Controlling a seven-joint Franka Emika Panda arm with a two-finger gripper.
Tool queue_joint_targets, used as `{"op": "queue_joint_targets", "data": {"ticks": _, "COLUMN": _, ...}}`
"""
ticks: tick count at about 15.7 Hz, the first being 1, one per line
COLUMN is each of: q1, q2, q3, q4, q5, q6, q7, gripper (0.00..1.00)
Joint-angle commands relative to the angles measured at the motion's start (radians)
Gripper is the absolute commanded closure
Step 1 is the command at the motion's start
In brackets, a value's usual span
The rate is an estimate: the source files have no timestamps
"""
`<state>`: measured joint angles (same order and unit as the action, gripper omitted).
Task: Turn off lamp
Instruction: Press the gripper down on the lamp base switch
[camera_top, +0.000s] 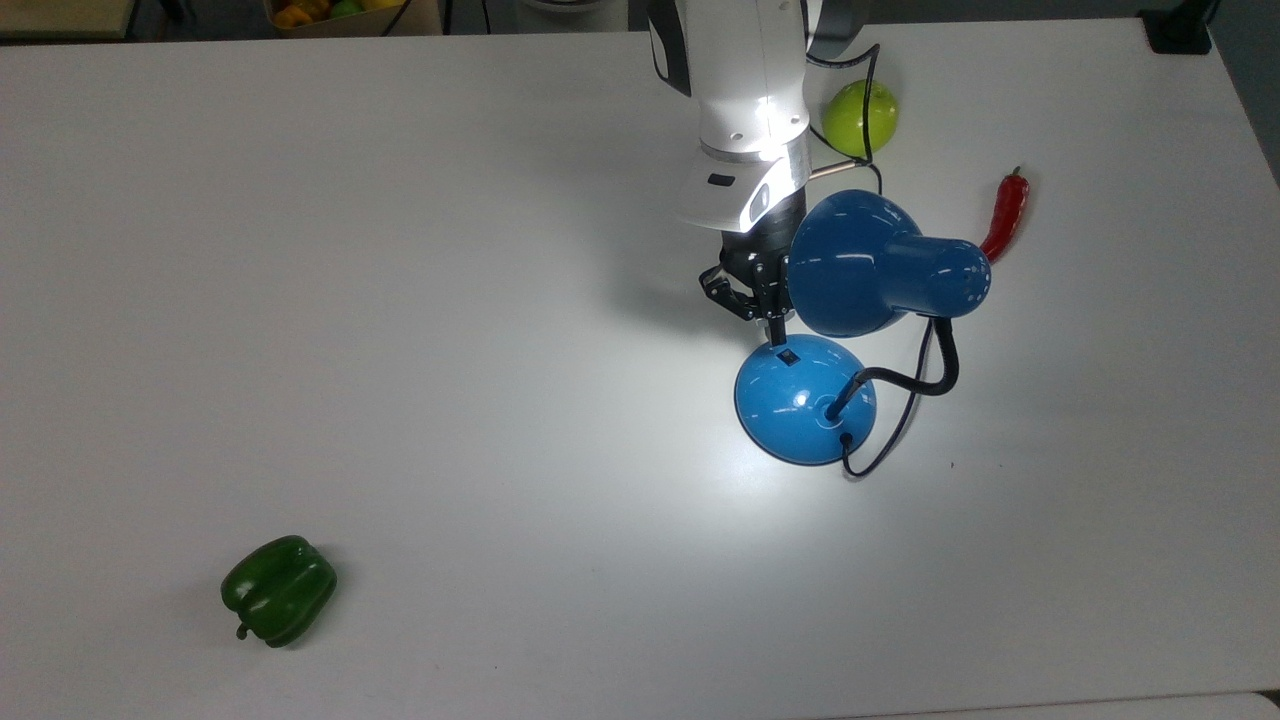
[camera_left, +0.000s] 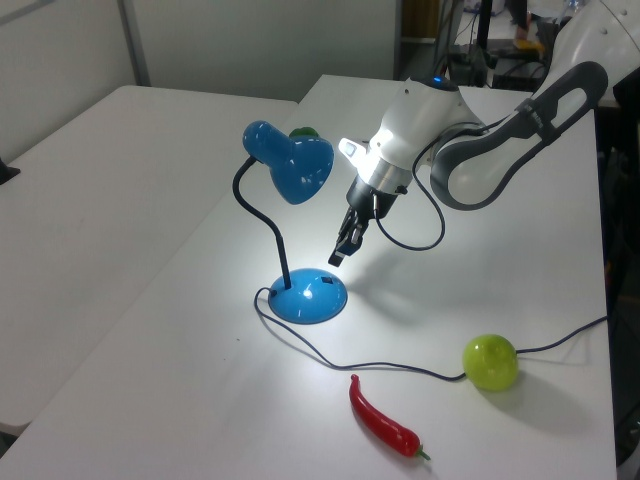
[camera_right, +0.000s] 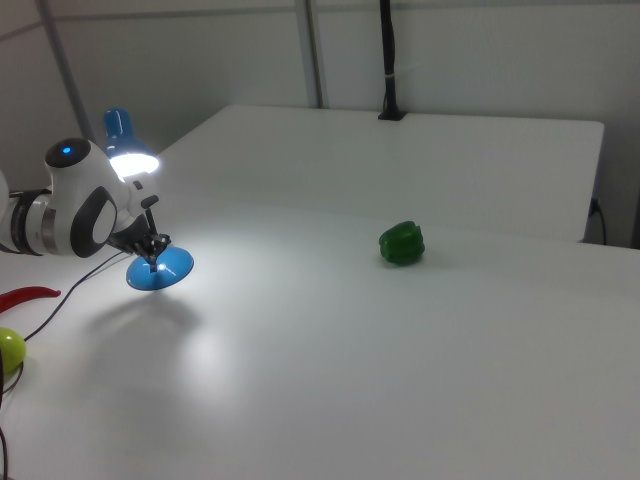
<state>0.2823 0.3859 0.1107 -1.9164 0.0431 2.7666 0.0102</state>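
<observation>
you had the gripper (camera_top: 772, 333) w/ fingers pressed together, tip just above the lamp (camera_top: 805, 398) base, right by the switch (camera_top: 788, 357). lamp sat about midway between the table's (camera_top: 400, 300) near and far edges in the top view, right of centre. bulb was lit, so nothing done yet; the switch press was left.

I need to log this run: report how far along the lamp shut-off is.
Done: the gripper has reached the blue desk lamp, its fingertips right by the small black switch on the domed base. In hand: lining up on that switch; the left view shows the tip just above the base, contact unclear. Left: the press itself, since the shade casts a bright pool on the white table, so the lamp is lit.
</observation>
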Motion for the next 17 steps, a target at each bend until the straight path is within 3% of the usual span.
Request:
{"op": "queue_joint_targets", "data": {"ticks": 1, "q1": 0.015, "q2": 0.014, "q3": 0.000, "q4": -0.009, "q5": -0.003, "q6": 0.054, "q7": -0.009, "gripper": 1.00}}
{"op": "queue_joint_targets", "data": {"ticks": 17, "q1": 0.023, "q2": 0.068, "q3": 0.000, "q4": -0.001, "q5": -0.034, "q6": 0.128, "q7": -0.013, "gripper": 1.00}}
